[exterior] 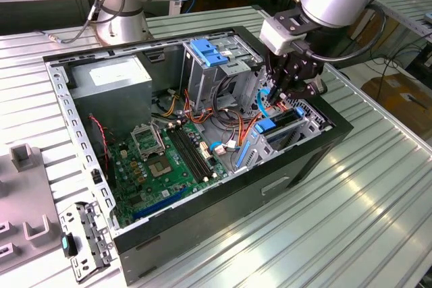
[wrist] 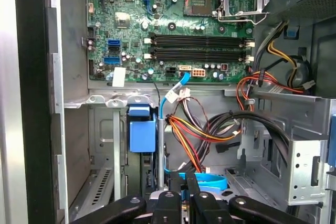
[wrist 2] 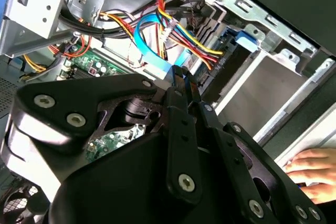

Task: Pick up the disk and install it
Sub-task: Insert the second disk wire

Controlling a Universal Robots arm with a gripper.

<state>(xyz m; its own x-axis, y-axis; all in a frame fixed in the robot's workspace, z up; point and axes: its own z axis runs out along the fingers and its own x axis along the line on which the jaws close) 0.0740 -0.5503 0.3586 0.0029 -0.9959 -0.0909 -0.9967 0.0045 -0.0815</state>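
**Gripper over the drive bay, disk already in its slot**

Gripper (exterior: 291,85), toward the upper right of the exterior view, hangs inside the open computer case (exterior: 202,234), just above the drive bay (exterior: 307,123) at the case's front corner. In the first wrist view its fingers (wrist: 185,195) at the bottom edge are drawn close together with something thin most likely between them; the second wrist view shows the same narrow pinch (wrist 2: 181,85).

The disk (exterior: 273,129) sits on edge in the bay, right of centre in the exterior view, its blue carrier handle facing up. In the first wrist view that blue carrier (wrist: 142,129) stands in the slot at lower centre-left, below the motherboard (wrist: 173,24).

By my reading, the thin thing in the fingers is picked up but not yet put in place. Whether the disk is fully seated I can't tell, and a blue cable runs close by it. A person's hand (wrist 2: 310,171) rests by the case at the lower right of the second wrist view.
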